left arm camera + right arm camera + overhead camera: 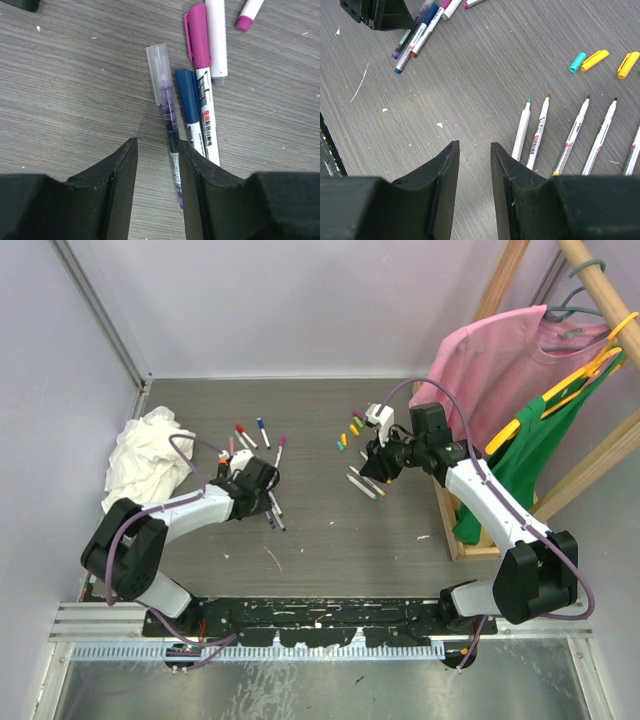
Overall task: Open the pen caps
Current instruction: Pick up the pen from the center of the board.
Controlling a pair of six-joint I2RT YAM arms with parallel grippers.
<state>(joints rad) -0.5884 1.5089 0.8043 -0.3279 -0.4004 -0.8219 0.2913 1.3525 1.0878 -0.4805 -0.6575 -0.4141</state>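
- Status of your left gripper (pixel 157 145): fingers parted by a moderate gap, clamping nothing.
- A thin purple pen (pixel 172 135) lies on the table (pixel 75 75), and its tail end runs into that gap close against the right-hand finger. Its clear cap (pixel 160 72) is on.
- Just beside it you have a blue cap (pixel 187 95) and a magenta cap (pixel 196 35), both seated on white barrels.
- Your right gripper (pixel 475 145): fingers only narrowly parted, nothing between them, bare table below.
- Beside its right-hand finger a row of uncapped pens (pixel 521 130) lies on the table, tips exposed.
- Loose caps lie beyond that row: one teal cap (pixel 577 61) and two yellow caps (pixel 595 59).
- From overhead, your two grippers sit well apart, and a white rag (pixel 145 460) lies at the table's left edge.
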